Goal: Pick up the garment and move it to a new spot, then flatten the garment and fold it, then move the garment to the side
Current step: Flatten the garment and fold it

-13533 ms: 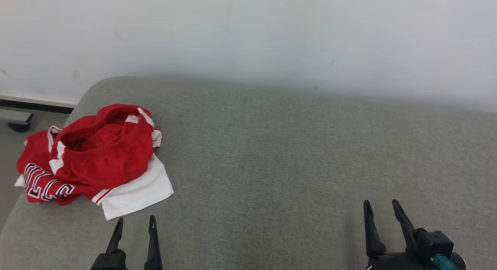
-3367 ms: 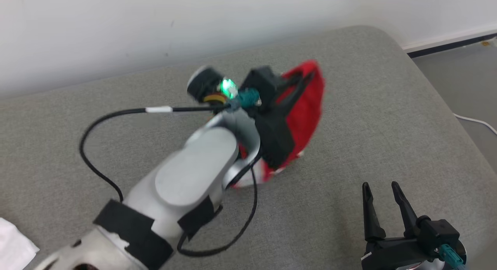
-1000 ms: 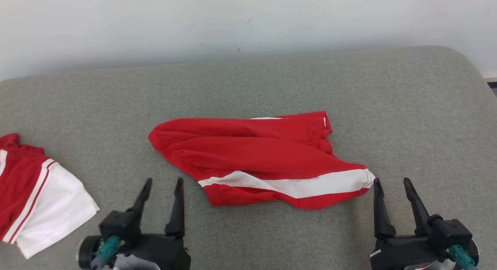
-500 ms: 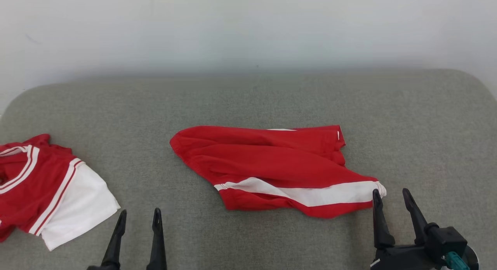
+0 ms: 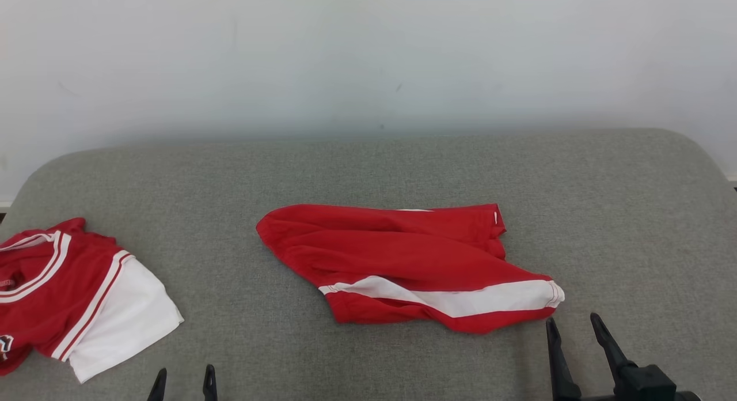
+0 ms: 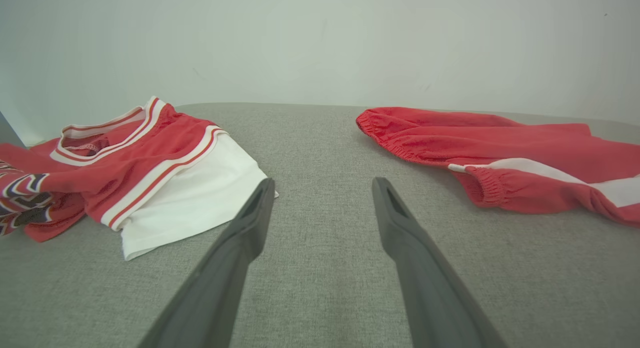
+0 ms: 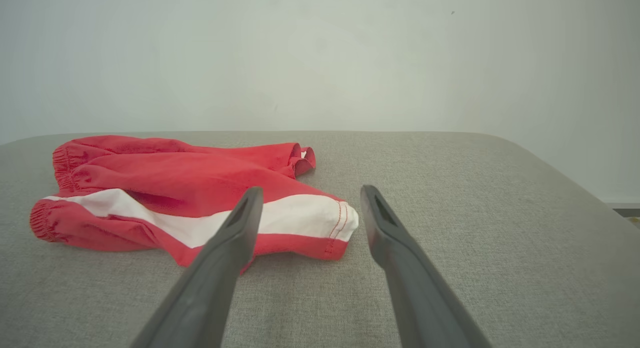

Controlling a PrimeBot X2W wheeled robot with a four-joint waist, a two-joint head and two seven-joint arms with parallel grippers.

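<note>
Head view looks down on a big grey cushion (image 5: 368, 170) with a white wall (image 5: 368, 55) behind it. The left pincer (image 5: 185, 370) peeks up from the bottom edge. Its two dark fingers stand apart, with nothing between them. The right pincer (image 5: 572, 319) is at the bottom too, spread wide and holding nothing.

The red shorts (image 5: 397, 257) lie on the cushion, in front of both pincers and between them, closer to the right one. They are a bit rumpled, not flat. A white stripe (image 5: 460, 298) runs along the side nearest the pincers. The end of that stripe, at the leg hem, sits just ahead of the right pincer's tips and a little to its left, not touching them.

In the right wrist view, the left finger covers part of the stripe, and the hem shows in the gap between the fingers. In the left wrist view, the stretchy waist end of the shorts is ahead and off to the right of the left pincer, apart from it.

A red and white shirt (image 5: 86, 297) lies crumpled ahead and to the left of the left pincer. It is near that pincer and well apart from the shorts.
</note>
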